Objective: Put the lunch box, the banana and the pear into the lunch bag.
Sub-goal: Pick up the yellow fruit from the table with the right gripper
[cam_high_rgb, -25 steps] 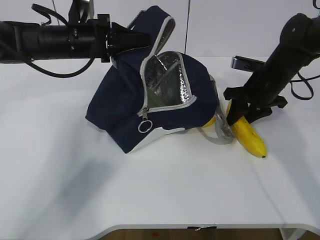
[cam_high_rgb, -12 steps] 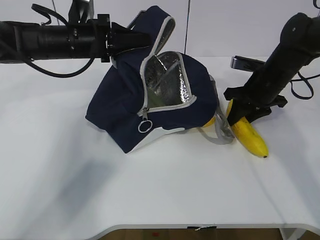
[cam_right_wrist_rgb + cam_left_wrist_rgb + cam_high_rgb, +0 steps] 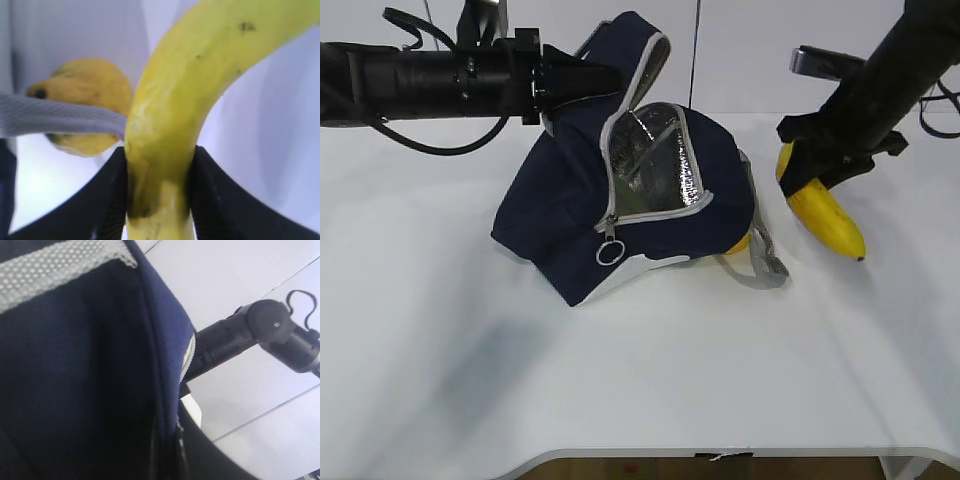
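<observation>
The navy lunch bag [image 3: 620, 200] stands tilted mid-table, its zipper open and its silver lining showing. My left gripper [image 3: 608, 77] is shut on the bag's top edge and holds it up; in the left wrist view dark blue fabric [image 3: 75, 365] fills about the left half of the frame. At the right, my right gripper [image 3: 810, 168] is shut on the yellow banana [image 3: 828, 215] near its stem end, and the banana hangs clear of the table. The fingers [image 3: 107, 195] clamp the banana [image 3: 180, 95] from both sides. The pear [image 3: 741, 243] peeks out behind the bag's right corner and also shows as [image 3: 85, 105]. The lunch box is out of view.
A grey webbing handle [image 3: 765, 262] trails from the bag onto the table beside the pear and crosses in front of it as a grey strap [image 3: 60, 117]. The white table [image 3: 650, 380] ends in a front edge near the bottom. The right arm [image 3: 265, 330] shows past the bag.
My right gripper has closed on the banana and lifted it off the table, up and a little right. The left gripper and the bag have not moved.
</observation>
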### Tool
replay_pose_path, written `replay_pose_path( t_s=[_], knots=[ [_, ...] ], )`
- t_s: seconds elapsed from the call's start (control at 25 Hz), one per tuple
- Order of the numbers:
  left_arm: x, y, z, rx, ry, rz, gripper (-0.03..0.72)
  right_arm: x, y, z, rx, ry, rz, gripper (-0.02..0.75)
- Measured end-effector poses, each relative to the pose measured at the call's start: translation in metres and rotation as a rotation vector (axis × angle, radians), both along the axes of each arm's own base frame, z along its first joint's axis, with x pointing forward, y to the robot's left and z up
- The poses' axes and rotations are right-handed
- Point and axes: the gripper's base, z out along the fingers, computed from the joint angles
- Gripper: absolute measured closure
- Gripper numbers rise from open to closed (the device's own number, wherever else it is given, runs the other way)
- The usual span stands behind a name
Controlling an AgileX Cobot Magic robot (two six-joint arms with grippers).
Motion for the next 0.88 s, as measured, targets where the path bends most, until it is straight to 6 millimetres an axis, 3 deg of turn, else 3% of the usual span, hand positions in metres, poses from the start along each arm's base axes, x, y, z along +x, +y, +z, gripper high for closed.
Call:
replay_pose_path(
  t_s=[0.2, 0.44, 0.64, 0.88],
  knots=[
    [0.0, 0.0, 0.0, 0.0, 0.0, 0.0, 0.689, -0.006, 0.003, 0.039, 0.03, -0.058, 0.021, 0.452],
    [0.0, 0.0, 0.0, 0.0, 0.0, 0.0, 0.689, -0.017, 0.02, 0.077, 0.221, -0.143, 0.088, 0.453],
    [0.0, 0.0, 0.0, 0.0, 0.0, 0.0, 0.689, -0.018, 0.035, 0.088, 0.374, -0.185, 0.151, 0.453],
    [0.0, 0.0, 0.0, 0.0, 0.0, 0.0, 0.689, -0.024, 0.068, 0.092, 0.425, -0.192, 0.237, 0.453]
  ],
)
